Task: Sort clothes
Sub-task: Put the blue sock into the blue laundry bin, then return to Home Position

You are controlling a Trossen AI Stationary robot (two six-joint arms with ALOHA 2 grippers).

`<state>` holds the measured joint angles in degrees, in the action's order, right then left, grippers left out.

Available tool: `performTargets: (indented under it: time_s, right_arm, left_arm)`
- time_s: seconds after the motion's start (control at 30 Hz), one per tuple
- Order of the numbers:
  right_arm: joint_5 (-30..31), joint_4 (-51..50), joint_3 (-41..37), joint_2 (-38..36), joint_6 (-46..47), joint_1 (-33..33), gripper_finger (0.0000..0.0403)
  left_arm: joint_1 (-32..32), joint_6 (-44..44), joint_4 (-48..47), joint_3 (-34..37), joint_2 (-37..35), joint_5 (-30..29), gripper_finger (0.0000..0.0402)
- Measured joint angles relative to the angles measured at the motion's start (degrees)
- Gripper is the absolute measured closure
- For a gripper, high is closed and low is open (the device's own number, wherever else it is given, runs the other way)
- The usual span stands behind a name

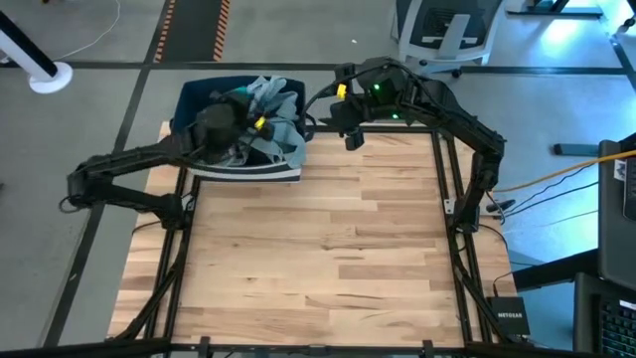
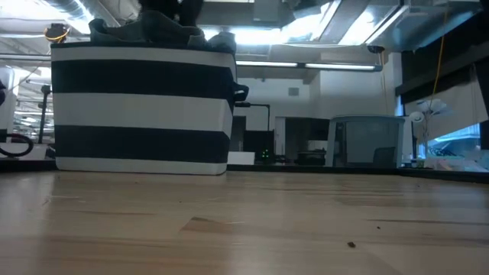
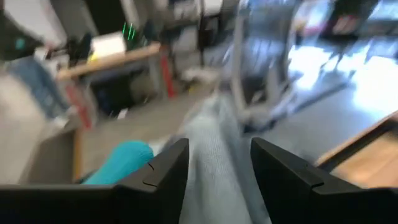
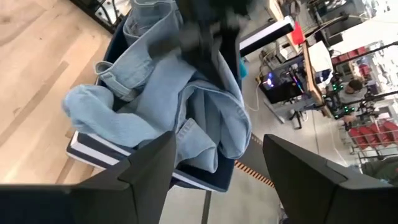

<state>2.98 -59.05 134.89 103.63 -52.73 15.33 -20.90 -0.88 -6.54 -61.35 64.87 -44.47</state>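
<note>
Hovering over the striped fabric bin [image 1: 214,169] at the desk's [image 1: 328,259] far left corner, your left gripper [image 3: 219,163] sits above the clothes, fingers spread with the light grey-blue garment [image 3: 214,155] lying between them; whether they touch the cloth you cannot tell. A teal piece [image 3: 121,158] lies just beside that garment. Your right gripper [image 4: 217,165] waits near the bin's right side, fingers spread and holding nothing. The light denim fills the bin and spills over its rim. The bin stands upright on the wood.
</note>
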Motion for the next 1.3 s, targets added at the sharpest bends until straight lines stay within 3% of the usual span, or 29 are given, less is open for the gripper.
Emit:
performTargets:
  time_s: [0.37,0.53,0.83,1.3]
  right_arm:
    - [0.0,-4.6,0.0,0.0,0.5,0.0,0.0143]
    - [0.0,-5.8,0.0,0.0,2.5,0.0,0.0143]
    - [0.1,-6.3,0.0,0.0,2.9,-2.1,0.0143]
    - [0.9,-6.9,0.0,0.0,3.1,-2.3,0.0143]
  left_arm:
    - [-15.9,14.4,-20.6,0.7,8.1,15.7,0.0233]
    - [-19.6,17.4,-20.6,4.4,11.0,20.1,0.0233]
    - [-22.7,16.4,-17.8,10.8,15.5,22.7,0.0233]
    - [-17.5,14.9,-28.7,-3.0,-6.9,22.6,0.0233]
